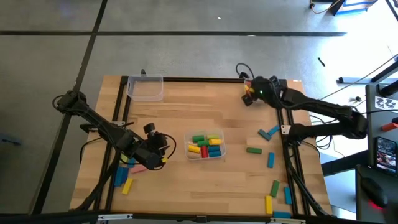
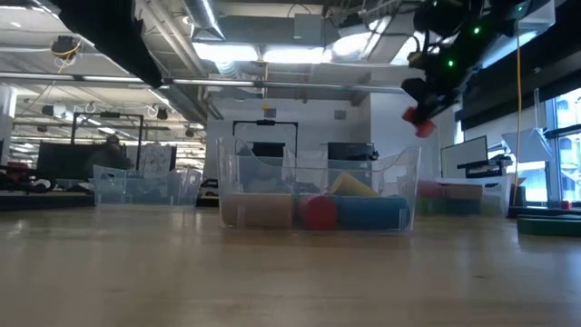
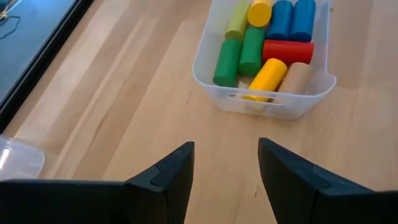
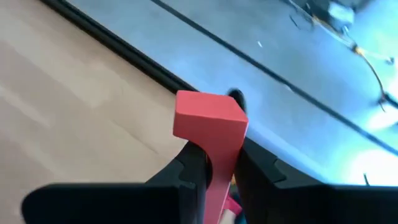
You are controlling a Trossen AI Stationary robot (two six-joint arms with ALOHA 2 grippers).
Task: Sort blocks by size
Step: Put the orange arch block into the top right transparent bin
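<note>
A clear bin (image 1: 186,147) at the table's middle holds several short blocks in green, yellow, blue and red (image 3: 264,43). My left gripper (image 1: 163,147) stands open just left of it, above the bare tabletop, with nothing between its fingers (image 3: 180,168). My right gripper (image 1: 249,94) is high over the table's far right corner, shut on a red block (image 4: 210,118) that also shows in the low view as the red block (image 2: 418,121). Loose blocks lie flat on the table at the right (image 1: 268,132) and near left (image 1: 120,176). My right gripper pinches the red block's lower part (image 4: 219,167) between its two fingers. The fingers slant downward, coming from the table's right side. The block's squared end (image 4: 208,112) sticks out past the fingertips, and the block is lifted clear of the table.
An empty clear bin (image 1: 145,88) stands at the far left corner. Blue, green and yellow blocks (image 1: 271,160) are scattered along the right side down to the near edge (image 1: 269,204). Blue, yellow and pink pieces (image 1: 127,186) lie beneath the left arm. Black frame rails (image 1: 186,79) border the table.
</note>
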